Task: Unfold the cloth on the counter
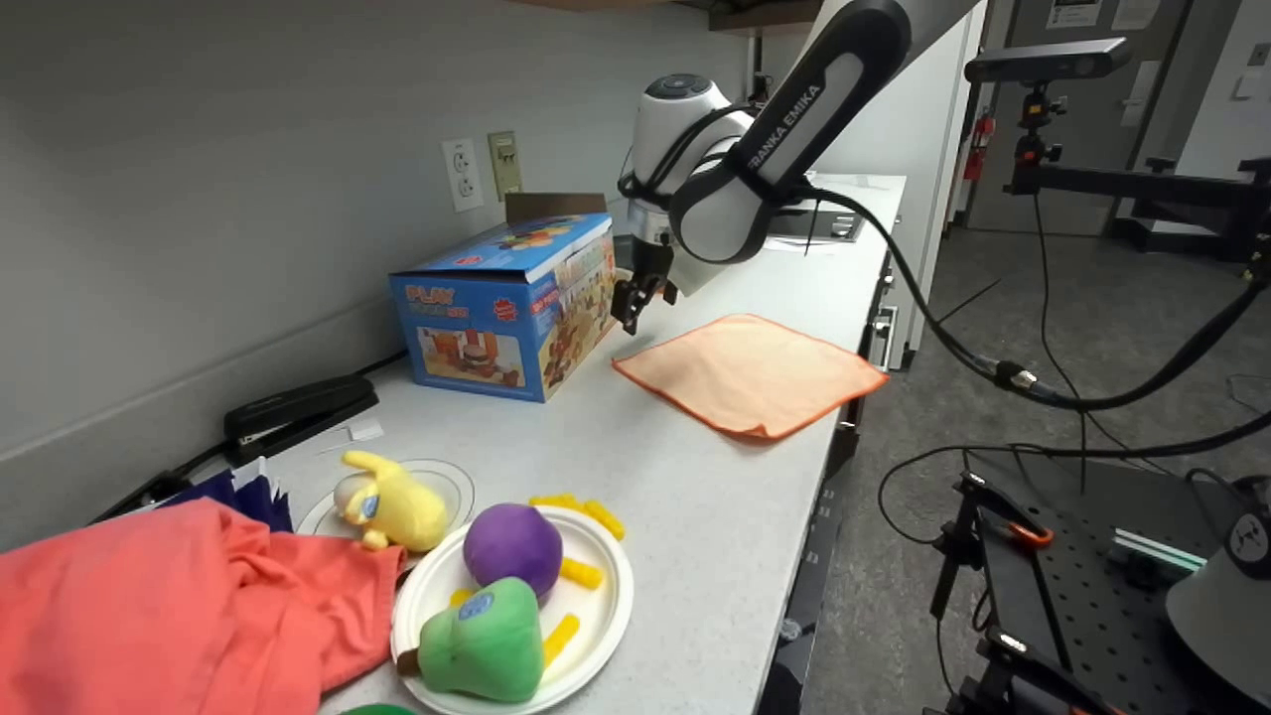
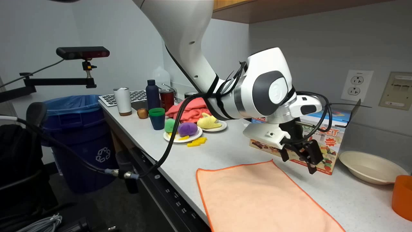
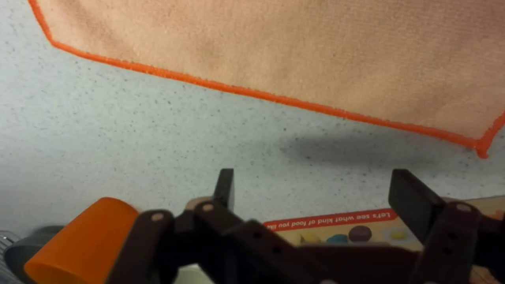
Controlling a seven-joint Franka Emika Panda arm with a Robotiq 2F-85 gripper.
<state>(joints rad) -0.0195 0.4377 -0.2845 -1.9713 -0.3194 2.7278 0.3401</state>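
One salmon-orange cloth [image 2: 257, 199] is resting on the one long, pale surface [image 1: 675, 516], near one colourful box [image 1: 472, 353]. One pincer [image 3: 311, 177] is hanging above the surface beside the box, close to the cloth's edge, its jaws standing wide apart. Two round plates [image 1: 618, 606] are sitting well apart from the cloth: one is carrying one purple toy [image 1: 511, 546] and one green toy [image 1: 484, 641], while the second is lying under one yellow toy [image 1: 402, 508]. Several yellow sticks [image 1: 561, 639] are resting on and beside the first plate, some being too hidden for a sure count. One bunched coral-red fabric [image 1: 199, 596] is lying beside the plates. One black stapler [image 1: 298, 407] is sitting near the box; one beige bowl [image 2: 367, 167] is standing just beside it, near one orange cup [image 2: 404, 198].

The cloth itself is lying spread nearly flat, a brighter orange hem framing its thin peach middle. In an exterior view one corner is jutting past the surface's front edge, and the near corner is puckering slightly.
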